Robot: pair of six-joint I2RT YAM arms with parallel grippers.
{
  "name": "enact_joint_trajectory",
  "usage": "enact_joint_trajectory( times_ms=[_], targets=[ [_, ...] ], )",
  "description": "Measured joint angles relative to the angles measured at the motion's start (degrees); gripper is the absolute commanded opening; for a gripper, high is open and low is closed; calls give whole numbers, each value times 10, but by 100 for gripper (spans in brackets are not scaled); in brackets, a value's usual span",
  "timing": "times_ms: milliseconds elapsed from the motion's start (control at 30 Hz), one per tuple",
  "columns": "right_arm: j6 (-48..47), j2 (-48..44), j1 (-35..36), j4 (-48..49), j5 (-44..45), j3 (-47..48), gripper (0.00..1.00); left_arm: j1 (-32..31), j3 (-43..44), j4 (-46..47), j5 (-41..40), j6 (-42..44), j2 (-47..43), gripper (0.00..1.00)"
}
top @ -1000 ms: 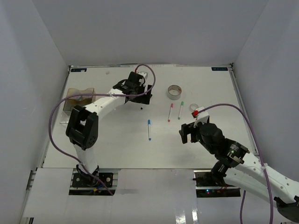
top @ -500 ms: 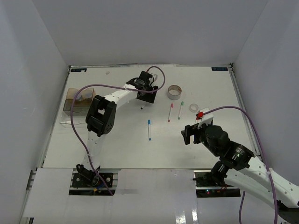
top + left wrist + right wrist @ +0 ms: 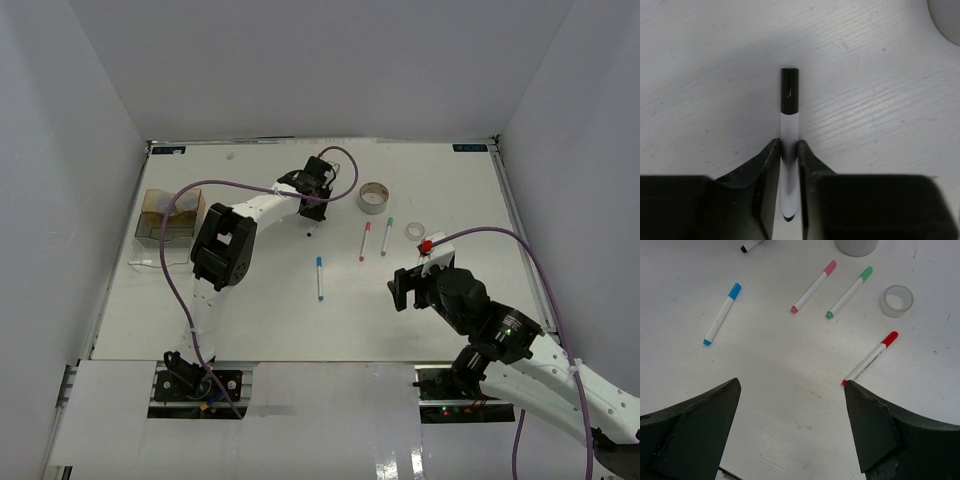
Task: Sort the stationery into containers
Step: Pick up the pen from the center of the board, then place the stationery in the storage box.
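Overhead and nearer downward wrist views all share the black marker (image 3: 789, 107).

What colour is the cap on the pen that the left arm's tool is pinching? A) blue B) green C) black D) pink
C: the left wrist view shows the left tool shut on the white barrel of the black-capped marker, with the black cap sticking out beyond its fingers.

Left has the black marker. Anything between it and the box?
Nothing visible. The left gripper is shut on the black marker, and no object lies between it and the box; only the left arm itself spans that stretch.
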Motion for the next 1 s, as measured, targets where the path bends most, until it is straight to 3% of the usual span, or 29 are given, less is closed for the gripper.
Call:
enact_joint_trajectory(
  times_ms=[133,300,433,767,1000],
  targets=[
    [0,-9,0,0,0,0,90,-1,-7,7,-12,-12,-3,5],
    [0,-22,0,0,0,0,91,1,-56,14,-40,-50,-40,3],
    [0,-35,0,0,-1,0,90,29,-135,11,-43,-108,-126,0],
    [0,-57,0,0,-16,-2,90,247,-330,17,-99,-262,-444,0],
    [0,-68,0,0,-31,-4,90,391,-374,-11,-82,-347,-482,0]
  ],
)
